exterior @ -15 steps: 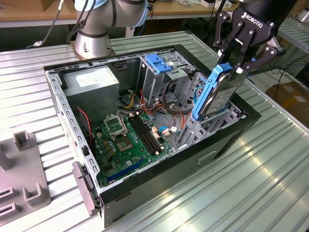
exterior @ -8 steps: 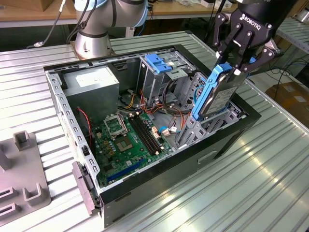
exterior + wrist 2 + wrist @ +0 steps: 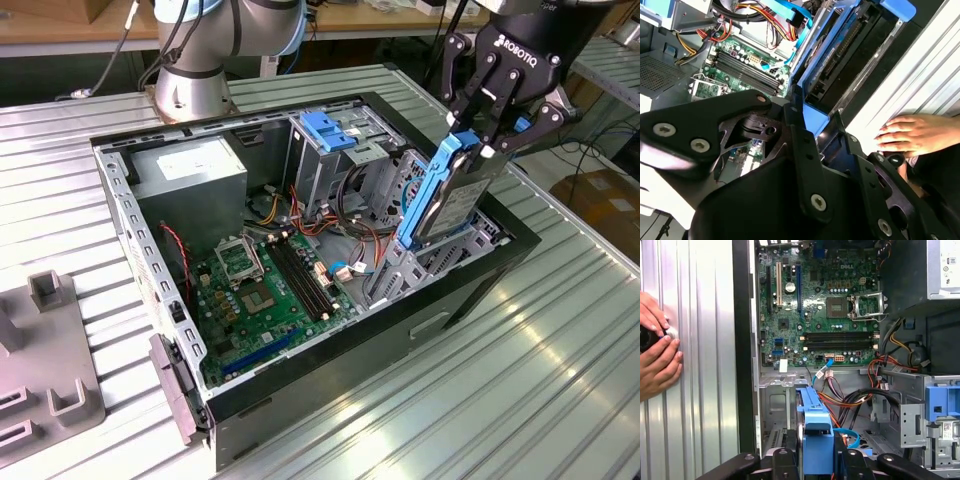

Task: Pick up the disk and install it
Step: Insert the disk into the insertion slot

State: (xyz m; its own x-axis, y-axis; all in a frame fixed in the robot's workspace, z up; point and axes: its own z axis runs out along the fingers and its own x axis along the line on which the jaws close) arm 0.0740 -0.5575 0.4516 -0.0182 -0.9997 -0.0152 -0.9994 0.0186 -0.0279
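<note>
**Item 1, gripper** point(image 3: 480, 143): black, two-fingered, closed on the upper end of the disk, one finger on each face. It points down toward seven o'clock in the exterior view, with the wrist leaning back toward one o'clock. Judged reason: the tilt is only the camera's slant; the gripper points almost straight down.

**Item 2, disk** point(image 3: 452, 205): grey drive with a white label and blue rails. It is held on edge, at three o'clock of the case interior. Its lower end sits in the mouth of the drive cage point(image 3: 395, 275) and it appears only partly entered. Gripping it at the top leaves the lower end free to enter.

**Item 3, computer case** point(image 3: 330, 385): lies open on its side. The motherboard point(image 3: 265, 290) is at seven o'clock of the disk, the power supply point(image 3: 190, 170) at ten o'clock and the blue latch point(image 3: 328, 130) at eleven.

**Item 4, arm base** point(image 3: 190, 90): stands behind the case at eleven o'clock.

**Item 5, person's hand** point(image 3: 912, 135): rests on the ribbed table point(image 3: 560, 380), just outside the case wall.
</note>
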